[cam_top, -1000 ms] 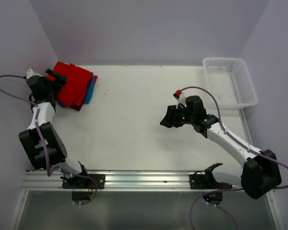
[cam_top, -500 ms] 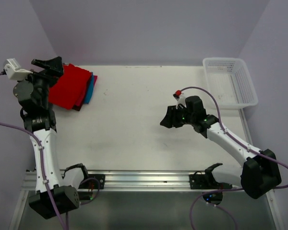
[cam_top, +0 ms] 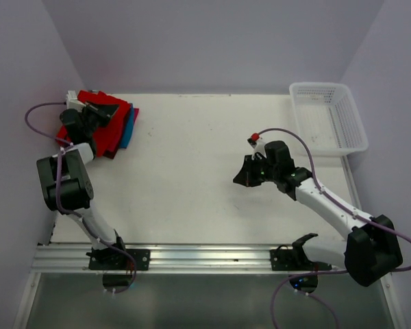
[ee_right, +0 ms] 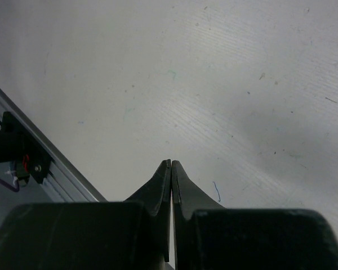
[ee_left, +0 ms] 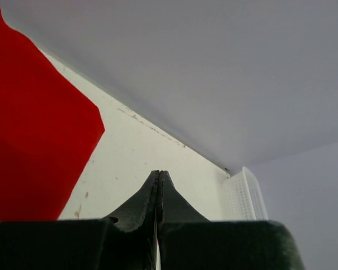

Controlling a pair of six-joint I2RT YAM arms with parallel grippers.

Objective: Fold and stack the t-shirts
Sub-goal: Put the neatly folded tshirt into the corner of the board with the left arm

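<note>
While cloth is lying slack, t-shirts point(cam_top: 108, 127): sitting folded in a pile, well apart from basket point(cam_top: 337, 151), far to its left — soft, light, floppy; pinching a folded edge thru all layers is looking best.
L gripper point(ee_left: 159, 175): hovering by pile, jaws pressed together, holding nothing.
R gripper point(ee_right: 170, 164): nearer basket, jaws likewise pressed together, empty.
Basket: showing nothing inside.

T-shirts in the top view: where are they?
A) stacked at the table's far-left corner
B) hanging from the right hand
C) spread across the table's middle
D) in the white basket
A: the t-shirts lie in a folded stack, red on top, at the far-left corner of the table; the basket stands at the far right, with no shirt in it.
</note>
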